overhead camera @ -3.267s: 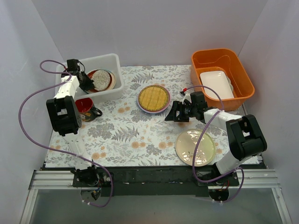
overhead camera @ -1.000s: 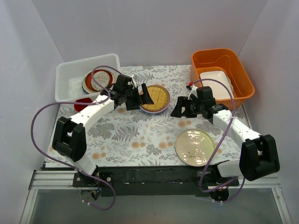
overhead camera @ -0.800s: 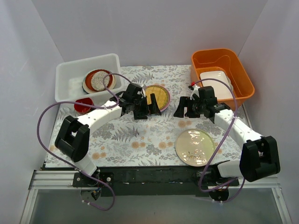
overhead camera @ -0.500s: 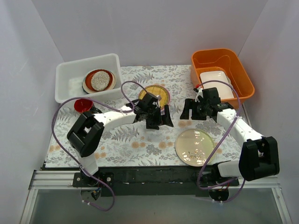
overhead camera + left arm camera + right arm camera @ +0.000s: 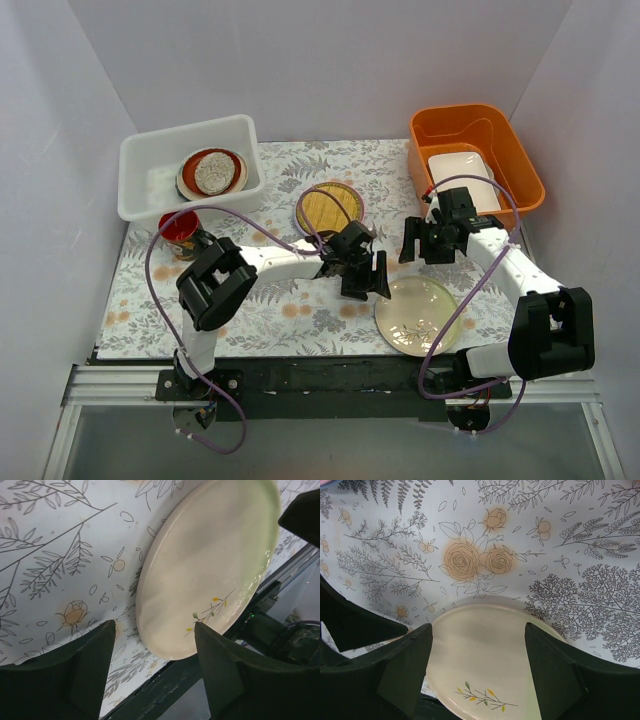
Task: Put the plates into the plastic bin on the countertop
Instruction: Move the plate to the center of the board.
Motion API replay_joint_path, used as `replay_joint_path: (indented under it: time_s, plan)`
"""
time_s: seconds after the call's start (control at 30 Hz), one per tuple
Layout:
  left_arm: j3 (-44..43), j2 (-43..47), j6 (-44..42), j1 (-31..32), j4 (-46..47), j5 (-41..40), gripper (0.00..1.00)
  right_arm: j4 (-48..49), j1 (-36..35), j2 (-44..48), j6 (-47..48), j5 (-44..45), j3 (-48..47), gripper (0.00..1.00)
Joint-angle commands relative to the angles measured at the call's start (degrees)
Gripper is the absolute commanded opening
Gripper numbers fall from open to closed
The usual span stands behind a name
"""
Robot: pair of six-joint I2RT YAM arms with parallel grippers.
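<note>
A pale yellow plate (image 5: pixel 418 315) with a small leaf sprig lies flat on the countertop (image 5: pixel 260 300) near the front right. My left gripper (image 5: pixel 370 288) hangs at the plate's left rim, open. In the left wrist view the plate (image 5: pixel 210 565) has its near rim between the dark fingers (image 5: pixel 95 670), and nothing is gripped. My right gripper (image 5: pixel 422 248) is open above the plate's far side; its wrist view shows the plate (image 5: pixel 485 660) below its jaws. A woven-bamboo plate (image 5: pixel 328 208) lies mid-counter. The plastic bin (image 5: pixel 150 185) at the back left holds stacked plates (image 5: pixel 210 172).
A red mug (image 5: pixel 180 228) stands in front of the bin, beside the left arm's cable. An orange tub (image 5: pixel 520 150) at the back right holds a white rectangular dish (image 5: pixel 463 180). The counter's front edge and a black rail (image 5: pixel 330 375) lie just beyond the yellow plate.
My left arm swung from the bin past the bamboo plate to the yellow plate's left rim, and its jaws opened wide. The right gripper drifted slightly right, staying open.
</note>
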State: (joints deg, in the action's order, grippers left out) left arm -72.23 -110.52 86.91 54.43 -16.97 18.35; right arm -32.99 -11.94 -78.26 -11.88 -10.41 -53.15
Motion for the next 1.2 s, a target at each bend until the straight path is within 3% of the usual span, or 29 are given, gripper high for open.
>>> replay_joint_path:
  time_s: [0.0,0.23,0.33,0.57,1.17]
  plan:
    - [-4.94,-1.1,-1.39,2.95,-3.94,-6.65,0.6,-0.49,0.34,0.65,1.24,-0.75,-2.49,0.82]
    - [-9.95,-5.67,-2.71,7.61,-11.58,-17.63,0.42,0.38,0.52,0.92,1.16,-2.06,-1.88,0.82]
    - [-12.67,-7.69,-2.71,9.28,-15.54,-25.45,0.19,0.65,0.52,1.09,1.24,-2.68,-1.79,0.82]
    - [-18.39,-12.26,-0.87,9.73,-26.62,-38.2,0.03,1.18,0.43,1.0,1.24,-3.56,-1.61,0.82]
    - [-4.07,-2.6,-0.08,-0.29,-23.46,-40.14,0.06,2.58,0.43,-0.14,1.51,-6.55,-1.17,0.8]
